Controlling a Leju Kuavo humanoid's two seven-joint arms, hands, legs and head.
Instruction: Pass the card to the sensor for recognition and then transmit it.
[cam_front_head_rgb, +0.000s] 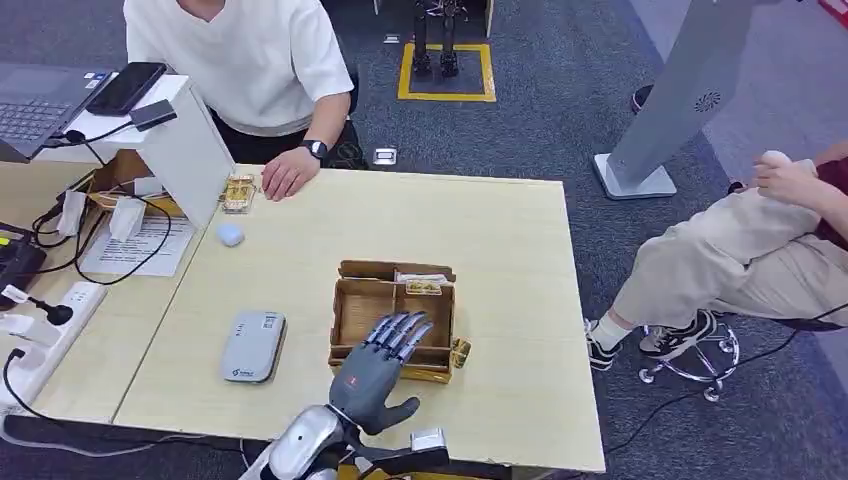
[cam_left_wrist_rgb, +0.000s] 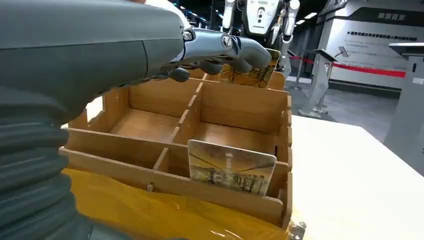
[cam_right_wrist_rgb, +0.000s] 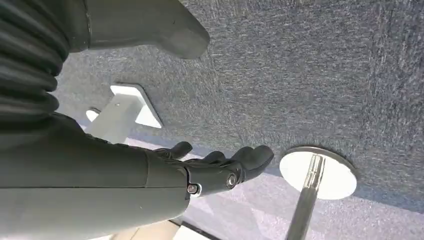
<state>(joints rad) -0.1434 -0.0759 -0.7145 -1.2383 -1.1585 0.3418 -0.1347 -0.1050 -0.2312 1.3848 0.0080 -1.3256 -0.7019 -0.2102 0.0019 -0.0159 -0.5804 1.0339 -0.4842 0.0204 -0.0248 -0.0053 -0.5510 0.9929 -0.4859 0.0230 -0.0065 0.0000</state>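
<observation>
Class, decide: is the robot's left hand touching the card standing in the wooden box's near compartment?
Apart. The left wrist view shows the left hand reaching above the wooden box, with open space above the card.

Grey carpet floor (cam_front_head_rgb: 560, 130), light wooden table (cam_front_head_rgb: 500, 250), grey kiosk stand (cam_front_head_rgb: 680, 100)
</observation>
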